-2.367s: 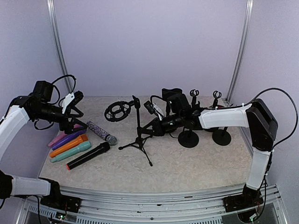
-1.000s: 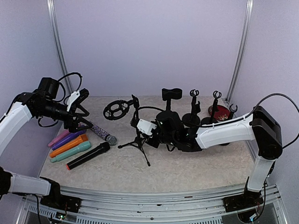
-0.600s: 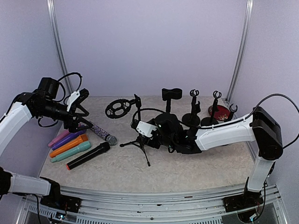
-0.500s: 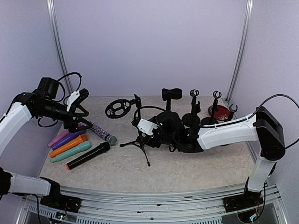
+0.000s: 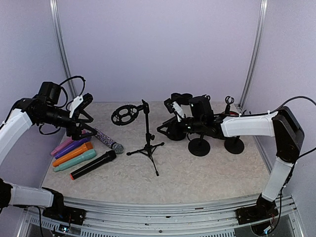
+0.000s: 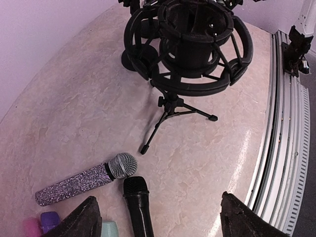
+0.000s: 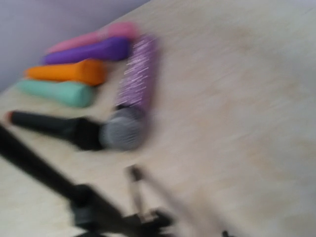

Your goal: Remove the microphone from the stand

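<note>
The black tripod stand point(image 5: 147, 143) stands mid-table with its round shock mount point(image 5: 124, 115) at the upper left; the mount fills the top of the left wrist view point(image 6: 192, 44). I see no microphone in the mount. A purple glitter microphone point(image 5: 106, 139) lies on the table, also in the left wrist view point(image 6: 84, 178). My left gripper point(image 5: 80, 117) hovers open above its handle end, fingertips point(image 6: 84, 223) wide apart. My right gripper point(image 5: 169, 129) is right of the tripod; its wrist view is blurred and its jaws do not show.
Pink point(image 5: 60, 146), purple point(image 5: 71, 147), orange point(image 5: 72, 154), teal point(image 5: 74, 161) and black point(image 5: 93, 164) microphones lie at the left. Two round-base clip stands point(image 5: 199, 146) point(image 5: 234, 144) stand at the right. The metal table rail point(image 6: 286, 128) runs along the front.
My right arm has pulled back from the tripod's base, up and to the right. The left arm and the microphones have not moved.
</note>
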`<state>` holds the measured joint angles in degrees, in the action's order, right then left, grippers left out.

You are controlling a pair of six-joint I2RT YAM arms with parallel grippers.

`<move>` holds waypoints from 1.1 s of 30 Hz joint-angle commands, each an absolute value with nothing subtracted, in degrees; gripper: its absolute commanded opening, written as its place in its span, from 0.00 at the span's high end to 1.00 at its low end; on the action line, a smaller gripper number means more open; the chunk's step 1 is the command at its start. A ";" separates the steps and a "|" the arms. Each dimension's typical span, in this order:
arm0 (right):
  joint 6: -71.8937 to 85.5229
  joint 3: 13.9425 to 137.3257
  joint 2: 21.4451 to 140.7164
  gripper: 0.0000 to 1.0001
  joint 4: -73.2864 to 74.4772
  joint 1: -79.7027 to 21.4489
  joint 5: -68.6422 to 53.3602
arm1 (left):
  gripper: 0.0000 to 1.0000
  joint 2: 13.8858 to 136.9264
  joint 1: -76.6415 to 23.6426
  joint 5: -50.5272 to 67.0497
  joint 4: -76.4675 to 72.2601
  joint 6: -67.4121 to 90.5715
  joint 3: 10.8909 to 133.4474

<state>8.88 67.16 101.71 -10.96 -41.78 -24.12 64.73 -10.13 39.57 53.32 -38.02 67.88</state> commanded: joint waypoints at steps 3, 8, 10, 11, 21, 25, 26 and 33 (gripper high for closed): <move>17.20 70.94 106.84 0.46 -8.89 -42.71 -39.37 | 0.19 63.37 -9.80 40.06 53.87 -39.10 68.81; 18.19 71.62 108.93 0.50 -9.16 -42.71 -37.58 | 0.19 63.20 -9.84 39.91 53.90 -39.33 68.43; 18.24 71.96 109.42 0.51 -9.10 -42.76 -36.64 | 0.19 63.19 -9.80 39.84 53.94 -39.46 68.41; 18.55 71.86 109.51 0.51 -9.68 -42.78 -36.49 | 0.19 63.15 -9.84 39.85 53.93 -39.51 68.31; 19.27 73.28 111.15 0.56 -11.25 -43.48 -37.15 | 0.19 63.15 -9.84 39.52 54.09 -39.82 68.38; 19.01 73.18 110.76 0.66 -11.40 -43.75 -36.93 | 0.19 63.05 -9.84 39.29 54.15 -40.07 68.24; 18.92 73.08 110.58 0.71 -11.35 -43.77 -36.68 | 0.19 63.10 -9.83 39.28 54.19 -40.08 68.30; 16.72 72.17 109.10 1.00 -9.49 -43.84 -34.28 | 0.19 63.10 -9.84 39.03 54.31 -39.98 68.56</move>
<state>18.52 71.83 110.04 -10.87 -43.40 -36.67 64.01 -10.07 39.13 53.63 -39.29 67.88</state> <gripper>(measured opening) 0.179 0.806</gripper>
